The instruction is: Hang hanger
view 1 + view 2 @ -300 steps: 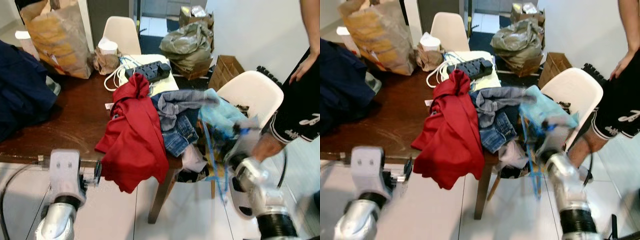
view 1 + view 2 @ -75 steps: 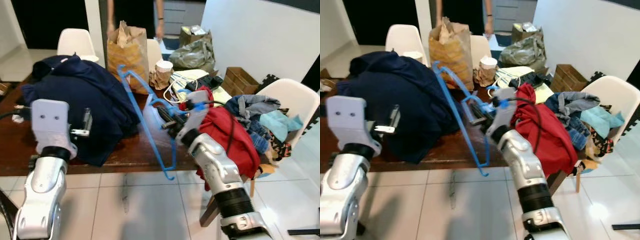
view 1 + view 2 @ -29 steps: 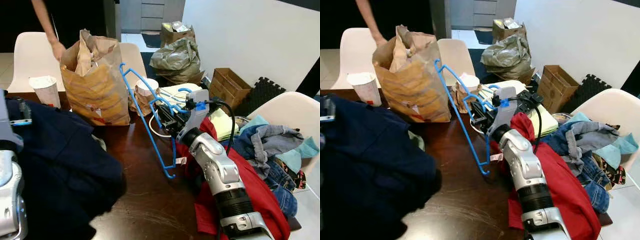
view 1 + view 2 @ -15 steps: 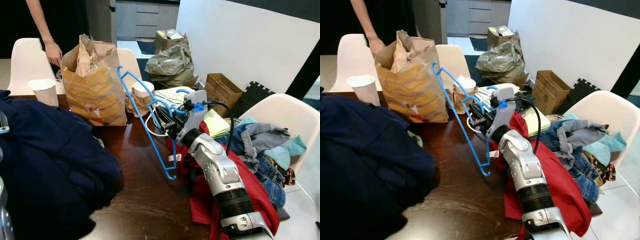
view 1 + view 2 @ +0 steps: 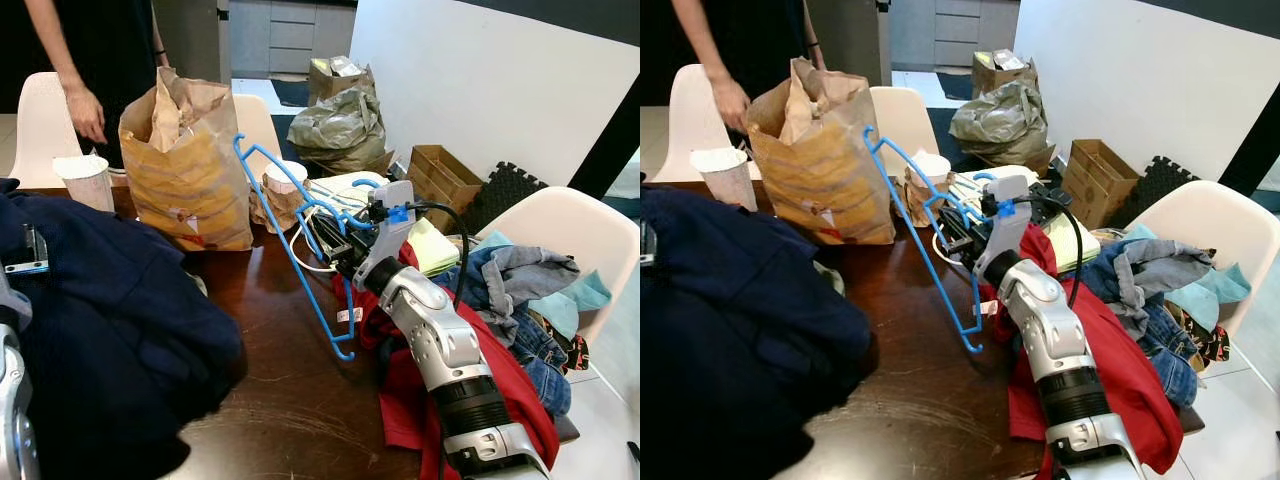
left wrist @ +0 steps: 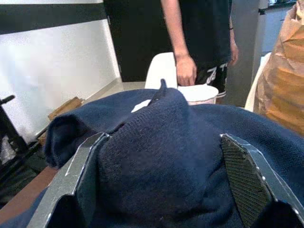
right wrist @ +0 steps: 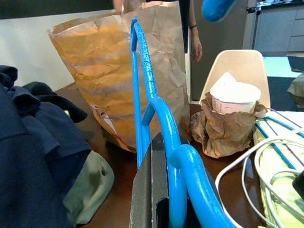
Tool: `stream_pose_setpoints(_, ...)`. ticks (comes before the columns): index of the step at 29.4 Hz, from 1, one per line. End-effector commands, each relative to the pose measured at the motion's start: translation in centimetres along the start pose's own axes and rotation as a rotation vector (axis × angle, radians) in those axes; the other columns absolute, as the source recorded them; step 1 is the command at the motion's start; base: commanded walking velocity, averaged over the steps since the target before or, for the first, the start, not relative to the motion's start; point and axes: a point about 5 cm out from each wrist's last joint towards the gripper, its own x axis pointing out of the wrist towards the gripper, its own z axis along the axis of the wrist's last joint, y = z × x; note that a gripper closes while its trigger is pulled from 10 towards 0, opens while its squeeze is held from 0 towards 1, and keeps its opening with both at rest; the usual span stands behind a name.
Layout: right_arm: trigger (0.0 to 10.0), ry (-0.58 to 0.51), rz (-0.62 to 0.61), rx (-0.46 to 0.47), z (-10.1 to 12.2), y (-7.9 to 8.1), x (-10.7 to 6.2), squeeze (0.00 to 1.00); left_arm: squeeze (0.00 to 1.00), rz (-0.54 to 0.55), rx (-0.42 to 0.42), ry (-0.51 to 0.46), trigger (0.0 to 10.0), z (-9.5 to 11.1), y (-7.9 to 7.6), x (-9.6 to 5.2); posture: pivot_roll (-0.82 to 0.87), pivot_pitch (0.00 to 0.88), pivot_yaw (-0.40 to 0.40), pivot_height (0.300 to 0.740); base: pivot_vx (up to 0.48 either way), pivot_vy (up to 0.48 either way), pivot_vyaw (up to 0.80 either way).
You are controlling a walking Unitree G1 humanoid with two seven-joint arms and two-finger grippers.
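Observation:
A blue plastic hanger [image 5: 290, 235] hangs tilted over the dark wooden table [image 5: 290, 400], its lower corner just above the tabletop. My right gripper [image 5: 335, 240] is shut on the hanger [image 7: 145, 95] near its hook, and one black finger [image 7: 148, 190] shows beside the blue bar. My left gripper [image 6: 164, 175] is open, its two pads spread wide over a heap of navy blue clothing [image 5: 100, 330] at the table's left. The left arm [image 5: 12, 400] sits at the bottom left edge.
A brown paper bag [image 5: 185, 165], a paper cup [image 5: 88, 182] and white cables [image 5: 320, 265] sit at the table's back. Red clothing [image 5: 505, 375] and jeans [image 5: 530, 285] pile up on the right. A person [image 5: 75, 60] stands behind; white chairs [image 5: 570, 220] flank the table.
The view has swung from the chair side to the table's middle with the hanger carried along. In the last second the hanger stays still; the person's hand shifted left.

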Motion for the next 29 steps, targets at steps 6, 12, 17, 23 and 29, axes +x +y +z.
stream_pose_setpoints(6, 10.0, 0.003, -0.004, -0.011, 0.4, -0.3, -0.1, 0.0, 0.0, -0.149, -0.006, 0.079, 10.0, -0.7, -1.9, -0.1, 0.05, 0.018, -0.113, 0.74, 0.0, 0.0, 0.0)
stream_pose_setpoints(12, 10.0, 0.003, 0.0, -0.014, 0.5, -0.3, 0.0, 0.0, 0.0, -0.217, -0.012, 0.15, 0.0, -1.6, -2.5, -0.7, 0.05, 0.017, -0.113, 0.74, 0.0, 0.0, 0.0)
stream_pose_setpoints(17, 10.0, 0.005, -0.001, -0.016, 0.5, -0.3, 0.0, 0.0, 0.0, -0.257, -0.018, 0.179, 0.0, -1.7, -2.8, -1.0, 0.05, 0.02, -0.109, 0.74, 0.0, 0.0, 0.0)
stream_pose_setpoints(23, 10.0, 0.009, -0.008, -0.016, 0.4, -0.5, -0.1, 0.0, 0.0, -0.275, -0.052, 0.124, 0.0, -0.6, -2.6, -0.7, 0.05, 0.019, -0.108, 0.74, 0.0, 0.0, 0.0)
stream_pose_setpoints(29, 10.0, 0.009, -0.01, -0.011, 0.4, -0.5, -0.1, 0.0, 0.0, -0.333, -0.105, 0.043, 0.0, 1.1, -3.0, -0.6, 0.05, 0.017, -0.107, 0.74, 0.0, 0.0, 0.0)
